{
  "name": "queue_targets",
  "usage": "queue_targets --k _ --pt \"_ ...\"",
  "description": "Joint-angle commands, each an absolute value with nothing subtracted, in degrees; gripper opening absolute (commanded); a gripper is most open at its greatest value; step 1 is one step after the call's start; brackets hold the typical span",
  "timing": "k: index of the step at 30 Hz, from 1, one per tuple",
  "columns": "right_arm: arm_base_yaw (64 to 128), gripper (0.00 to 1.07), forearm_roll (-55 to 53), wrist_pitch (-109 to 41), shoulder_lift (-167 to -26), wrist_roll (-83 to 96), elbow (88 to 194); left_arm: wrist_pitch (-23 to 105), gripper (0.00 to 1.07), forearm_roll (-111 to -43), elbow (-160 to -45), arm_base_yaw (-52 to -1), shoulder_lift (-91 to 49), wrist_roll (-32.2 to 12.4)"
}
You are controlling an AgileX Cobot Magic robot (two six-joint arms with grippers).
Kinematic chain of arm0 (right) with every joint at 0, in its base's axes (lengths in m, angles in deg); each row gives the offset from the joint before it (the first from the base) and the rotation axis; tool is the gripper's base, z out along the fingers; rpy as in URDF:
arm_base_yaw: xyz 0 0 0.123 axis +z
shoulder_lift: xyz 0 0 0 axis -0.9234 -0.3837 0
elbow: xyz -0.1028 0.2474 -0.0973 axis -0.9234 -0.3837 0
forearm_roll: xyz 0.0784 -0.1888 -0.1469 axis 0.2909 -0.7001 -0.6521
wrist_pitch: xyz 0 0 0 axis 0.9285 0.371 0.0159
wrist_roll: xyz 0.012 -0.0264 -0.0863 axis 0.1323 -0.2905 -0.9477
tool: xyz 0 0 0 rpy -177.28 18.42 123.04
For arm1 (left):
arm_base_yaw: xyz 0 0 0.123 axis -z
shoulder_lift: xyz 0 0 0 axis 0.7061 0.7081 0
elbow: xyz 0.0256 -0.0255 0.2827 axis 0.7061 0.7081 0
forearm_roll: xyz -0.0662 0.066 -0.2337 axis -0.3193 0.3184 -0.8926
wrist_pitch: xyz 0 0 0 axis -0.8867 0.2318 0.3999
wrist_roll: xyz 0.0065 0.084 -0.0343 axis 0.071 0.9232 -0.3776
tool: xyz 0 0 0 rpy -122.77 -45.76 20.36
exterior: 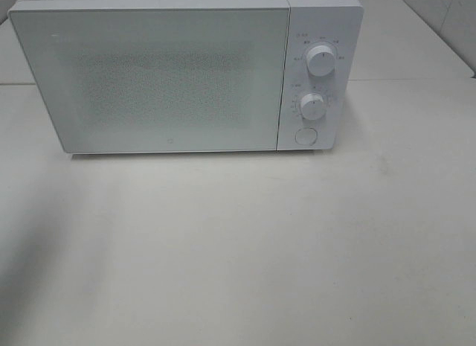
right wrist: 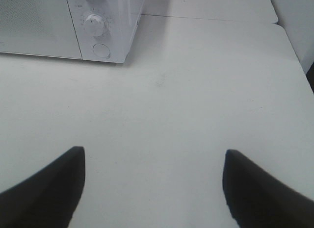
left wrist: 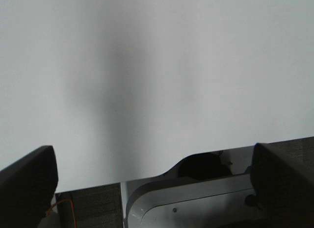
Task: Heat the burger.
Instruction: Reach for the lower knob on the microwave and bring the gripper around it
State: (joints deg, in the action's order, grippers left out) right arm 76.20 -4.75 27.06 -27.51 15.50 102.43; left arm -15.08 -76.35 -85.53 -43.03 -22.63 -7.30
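Observation:
The burger is out of view in every frame. A white microwave [exterior: 186,71] stands at the back of the table with its door [exterior: 149,78] shut. Neither arm shows in the exterior high view. In the left wrist view my left gripper [left wrist: 154,181] is open, its dark fingers [left wrist: 27,184] spread wide over bare white table with nothing between them. My right gripper [right wrist: 154,186] is open too, its black fingertips [right wrist: 49,189] apart above the table, in front of the microwave's [right wrist: 68,22] control side and some way off.
Two round knobs [exterior: 321,59] [exterior: 313,106] and a round button [exterior: 305,136] sit on the microwave's right panel. The white table [exterior: 238,242] stretches in front of it. The left wrist view shows the table's edge and a grey robot base [left wrist: 196,203] below it.

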Motion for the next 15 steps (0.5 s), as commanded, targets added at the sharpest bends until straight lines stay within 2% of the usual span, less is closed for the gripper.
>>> queue_targets --k 1,5,15 --pt "75.80 0.75 -4.75 26.37 -25.96 15.04 102.20 -15.77 1.01 -76.18 -82.90 -44.52 -25.04 -5.98" --pt "75.80 0.75 -4.75 26.37 -25.96 15.04 102.20 -12.44 1.01 -74.35 -74.42 -45.09 -36.67 -5.87" --pt "75.80 0.75 -4.75 26.37 -25.96 15.04 102.20 -8.83 1.01 -72.80 -65.71 -45.09 -53.80 -5.98"
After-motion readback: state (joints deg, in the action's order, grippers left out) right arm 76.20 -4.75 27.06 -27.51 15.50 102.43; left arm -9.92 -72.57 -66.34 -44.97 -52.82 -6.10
